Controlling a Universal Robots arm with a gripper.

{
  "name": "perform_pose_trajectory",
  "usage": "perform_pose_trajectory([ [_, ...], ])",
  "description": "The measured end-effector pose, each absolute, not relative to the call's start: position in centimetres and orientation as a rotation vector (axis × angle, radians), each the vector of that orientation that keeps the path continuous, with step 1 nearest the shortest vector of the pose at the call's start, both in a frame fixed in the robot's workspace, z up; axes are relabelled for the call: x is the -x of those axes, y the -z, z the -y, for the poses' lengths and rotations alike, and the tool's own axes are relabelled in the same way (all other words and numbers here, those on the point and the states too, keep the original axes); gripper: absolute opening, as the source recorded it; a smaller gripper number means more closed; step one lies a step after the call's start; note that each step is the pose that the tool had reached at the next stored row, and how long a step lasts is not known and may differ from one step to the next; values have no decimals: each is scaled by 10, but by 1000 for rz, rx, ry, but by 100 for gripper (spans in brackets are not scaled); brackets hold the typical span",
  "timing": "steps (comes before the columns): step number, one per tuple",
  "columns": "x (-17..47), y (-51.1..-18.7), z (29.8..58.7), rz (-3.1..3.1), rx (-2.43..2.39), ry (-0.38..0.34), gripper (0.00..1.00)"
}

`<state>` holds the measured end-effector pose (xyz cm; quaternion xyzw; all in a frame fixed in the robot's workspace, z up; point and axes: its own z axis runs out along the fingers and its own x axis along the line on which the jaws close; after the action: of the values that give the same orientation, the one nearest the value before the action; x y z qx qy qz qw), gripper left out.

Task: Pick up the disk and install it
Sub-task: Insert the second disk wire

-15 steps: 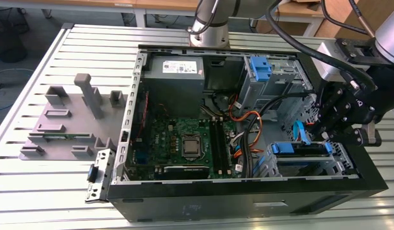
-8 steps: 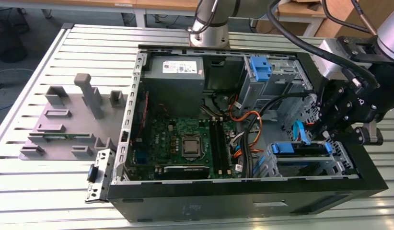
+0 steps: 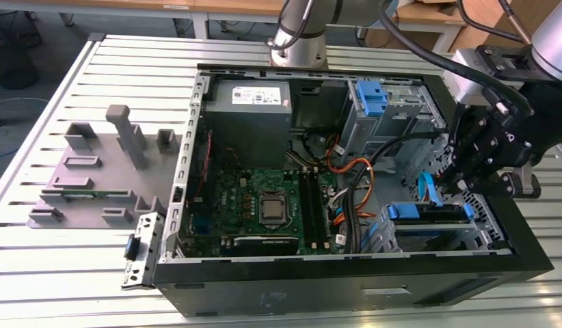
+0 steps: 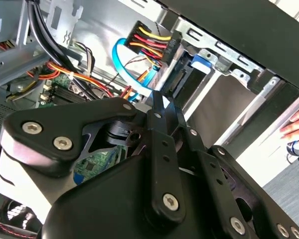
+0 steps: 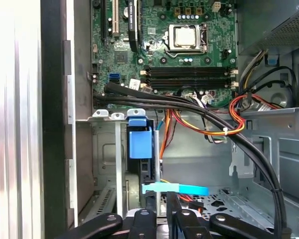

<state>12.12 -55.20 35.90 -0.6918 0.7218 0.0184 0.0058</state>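
Open black computer tower (image 3: 527, 260) lying on a slatted metal surface (image 3: 44, 273). Black tool (image 3: 489, 179) poised over the drive cage at the exterior view's right. Flat silver disk with a bright blue carrier frame (image 3: 431, 213) already seated edge-on in its bay (image 5: 139, 144), just below the tool. Fingers drawn close together, seemingly holding nothing. Best kept square to the slot, clear of the light blue data cable (image 5: 175, 189) and black cable bundle (image 5: 189, 107).
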Motion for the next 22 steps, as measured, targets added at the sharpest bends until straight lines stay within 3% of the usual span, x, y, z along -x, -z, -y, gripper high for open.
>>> perform_pose_trajectory([
  [22, -143, -357, 544, -2259, 2166, -57, 24],
])
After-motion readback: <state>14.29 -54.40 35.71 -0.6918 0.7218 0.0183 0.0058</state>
